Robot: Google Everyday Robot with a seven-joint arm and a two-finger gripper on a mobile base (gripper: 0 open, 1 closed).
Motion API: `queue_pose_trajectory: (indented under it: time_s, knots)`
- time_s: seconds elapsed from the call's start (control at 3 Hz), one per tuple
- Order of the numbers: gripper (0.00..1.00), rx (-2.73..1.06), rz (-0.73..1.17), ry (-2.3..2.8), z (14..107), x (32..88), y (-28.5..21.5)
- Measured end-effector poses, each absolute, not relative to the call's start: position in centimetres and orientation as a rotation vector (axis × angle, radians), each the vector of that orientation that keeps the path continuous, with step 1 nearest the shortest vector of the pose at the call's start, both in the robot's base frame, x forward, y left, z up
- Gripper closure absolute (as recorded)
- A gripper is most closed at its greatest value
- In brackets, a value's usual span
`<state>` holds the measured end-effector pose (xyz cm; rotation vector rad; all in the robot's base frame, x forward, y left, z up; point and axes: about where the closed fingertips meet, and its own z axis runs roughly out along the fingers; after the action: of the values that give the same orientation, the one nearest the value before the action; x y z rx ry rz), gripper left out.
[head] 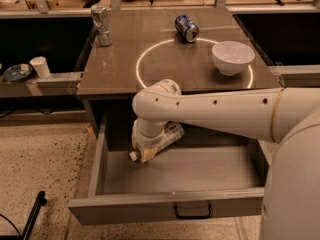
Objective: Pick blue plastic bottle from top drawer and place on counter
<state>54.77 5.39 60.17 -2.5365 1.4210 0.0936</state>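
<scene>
One gripper [146,153] in drawer [165,211]; bottle [172,132] label illegible

Counted on the one counter [150,39]: two cans, being one blue soda can [186,27] and one crushed silver can [101,25], and one white bowl [232,57]. One top drawer [165,209] with one black handle [192,215] holds one blue plastic bottle [169,134] and the one gripper [145,153], down inside it at the bottle. One side shelf [55,79] carries one white cup [40,67] and one dark dish [16,72].
</scene>
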Motion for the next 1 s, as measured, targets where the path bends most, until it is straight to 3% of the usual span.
queue_pose_trajectory:
  time_s: [0.33,1.0]
  knots:
    - [0.95,-2.548,0.105,1.409,60.0,54.3,5.6]
    - [1.0,-2.414,0.206,1.286,67.0,52.3,6.1]
